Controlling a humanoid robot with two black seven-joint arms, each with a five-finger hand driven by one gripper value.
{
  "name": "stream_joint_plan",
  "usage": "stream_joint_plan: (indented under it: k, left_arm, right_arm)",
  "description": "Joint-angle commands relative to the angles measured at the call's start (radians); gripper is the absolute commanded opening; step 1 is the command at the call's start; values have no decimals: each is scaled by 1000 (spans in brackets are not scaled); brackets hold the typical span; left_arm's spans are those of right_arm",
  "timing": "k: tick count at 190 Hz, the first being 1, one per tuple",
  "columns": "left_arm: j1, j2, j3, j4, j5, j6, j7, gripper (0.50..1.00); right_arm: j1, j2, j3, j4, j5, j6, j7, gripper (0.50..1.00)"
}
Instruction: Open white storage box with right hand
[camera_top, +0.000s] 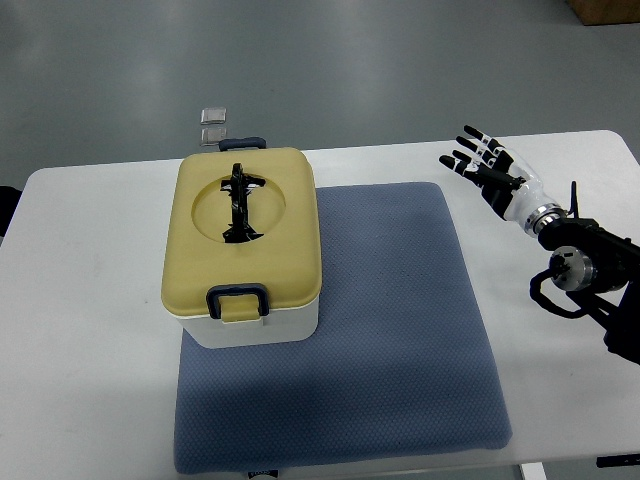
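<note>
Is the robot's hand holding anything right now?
No, nothing. The right hand hangs open with fingers spread, well apart from the white storage box.

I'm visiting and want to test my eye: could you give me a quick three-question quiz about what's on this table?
1. True or false: the storage box has its lid on.
2. What does the box stand on? A) bare table B) blue mat C) a tray
3. Fill in: the right hand hovers with fingers ____, away from the box.

Key: 1 true; the yellow lid sits closed, front latch down. 2 B, the blue mat on the white table. 3 spread.
</note>
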Motion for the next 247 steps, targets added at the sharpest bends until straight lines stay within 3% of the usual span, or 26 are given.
stream_joint_plan:
  k: [1,48,74,142,247]
  left_arm:
    - [0,0,0,-1,0,1,0,1000]
    - [0,0,0,0,0,-1,0,1000]
    - [0,0,0,0,0,1,0,1000]
    - [0,0,-2,2,0,1,0,1000]
    - [0,0,-2,0,0,1,0,1000]
  right_arm:
    - [1,0,2,0,1,0,0,924]
    - [-2,0,12,0,1,5,8,924]
    - [-2,-1,12,-2,-1,3,64,924]
    - [-3,0,15,-12,4,-3,118,924]
    - [0,-3,12,-22,1,6,118,923]
